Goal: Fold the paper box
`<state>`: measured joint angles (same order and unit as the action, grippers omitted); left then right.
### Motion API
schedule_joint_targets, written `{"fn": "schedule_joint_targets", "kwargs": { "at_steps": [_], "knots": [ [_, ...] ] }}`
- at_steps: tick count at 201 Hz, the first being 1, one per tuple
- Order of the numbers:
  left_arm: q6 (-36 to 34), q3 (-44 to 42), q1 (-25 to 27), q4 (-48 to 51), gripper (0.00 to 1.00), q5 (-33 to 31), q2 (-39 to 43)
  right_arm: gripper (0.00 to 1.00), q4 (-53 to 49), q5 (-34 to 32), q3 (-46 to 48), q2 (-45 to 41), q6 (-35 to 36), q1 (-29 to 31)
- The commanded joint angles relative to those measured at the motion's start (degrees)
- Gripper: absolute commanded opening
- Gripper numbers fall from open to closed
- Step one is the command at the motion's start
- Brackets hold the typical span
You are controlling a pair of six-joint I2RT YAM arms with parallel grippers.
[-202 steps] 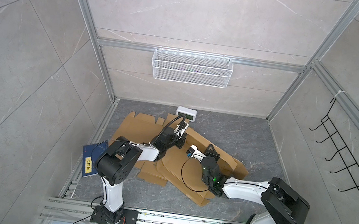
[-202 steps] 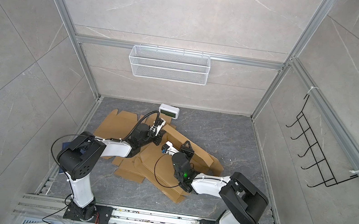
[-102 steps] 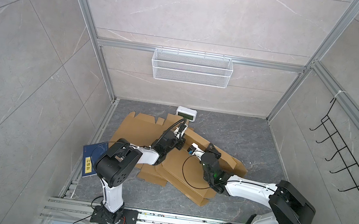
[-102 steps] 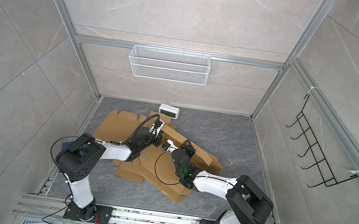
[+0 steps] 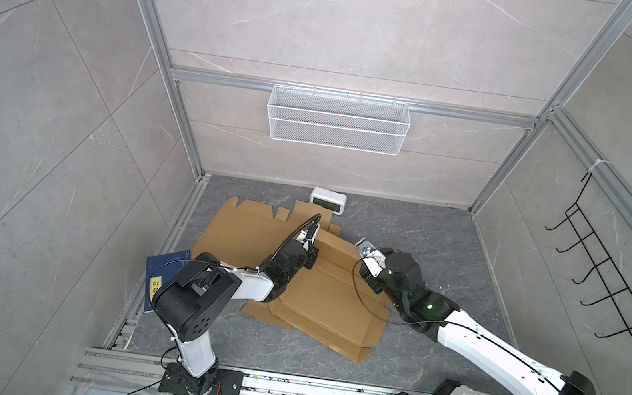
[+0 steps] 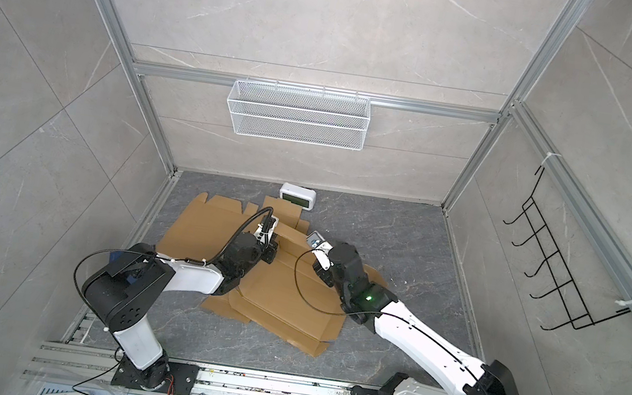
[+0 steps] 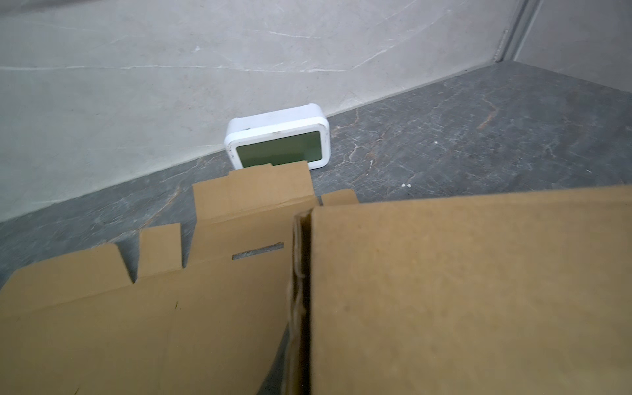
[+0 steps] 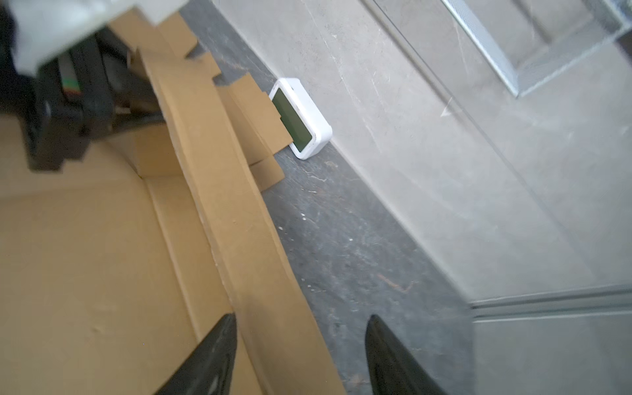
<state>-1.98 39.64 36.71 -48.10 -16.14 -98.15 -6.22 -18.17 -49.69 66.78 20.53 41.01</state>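
Floor [image 5: 426, 239] bare rightward | left end effector [image 5: 311, 254] closed at paper box [image 5: 324, 304] flap | right end effector [image 8: 301, 318] parted astride it

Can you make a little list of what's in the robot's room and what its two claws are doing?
cardboard box: brown, mostly flat on the floor, one long flap raised
left claw: shut on the raised flap
right claw: open, fingers either side of that flap
clock: white, by the back wall
blue book: on the floor beside the left arm
wire basket: hanging on the back wall
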Motion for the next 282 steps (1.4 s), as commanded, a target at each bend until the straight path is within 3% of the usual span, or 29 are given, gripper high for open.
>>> {"fn": "schedule_joint_targets", "kwargs": {
  "at_steps": [1,15,34,60,77,107,182,225,282],
  "knots": [
    [2.81,-1.65,1.74,-2.13,0.00,-11.25,1.98,0.64,-9.98,8.85,-5.28,-2.35,-17.86,-1.56],
    [3.66,-2.38,3.17,-3.24,0.00,-16.24,2.32,0.61,-15.66,2.67,-9.38,-1.34,-29.68,-2.65],
    [5.31,-2.64,5.55,-3.02,0.00,-21.34,2.58,0.54,-34.76,-3.09,-19.83,3.31,-49.61,-5.24],
    [5.22,-3.06,8.72,-2.88,0.00,-26.45,2.15,0.53,-46.02,-3.59,-25.93,6.56,-60.98,-5.83],
    [7.34,-3.55,9.10,-1.22,0.00,-27.44,2.25,0.56,-46.81,-1.83,-27.06,7.92,-61.25,-7.34],
    [7.78,-3.52,9.18,0.21,0.00,-27.27,2.52,0.57,-45.77,7.86,-26.96,11.21,-60.06,-13.02],
    [6.66,-3.72,9.22,1.34,0.00,-24.93,2.79,0.58,-41.00,9.27,-25.17,17.35,-57.34,-15.62],
    [7.05,-3.56,9.26,2.47,0.00,-24.29,2.53,0.60,-34.16,20.78,-22.47,19.26,-56.29,-18.57],
    [7.49,-3.34,9.28,4.06,0.00,-24.27,2.84,0.44,-29.96,26.90,-19.88,19.62,-57.58,-20.44]
  ]
}}
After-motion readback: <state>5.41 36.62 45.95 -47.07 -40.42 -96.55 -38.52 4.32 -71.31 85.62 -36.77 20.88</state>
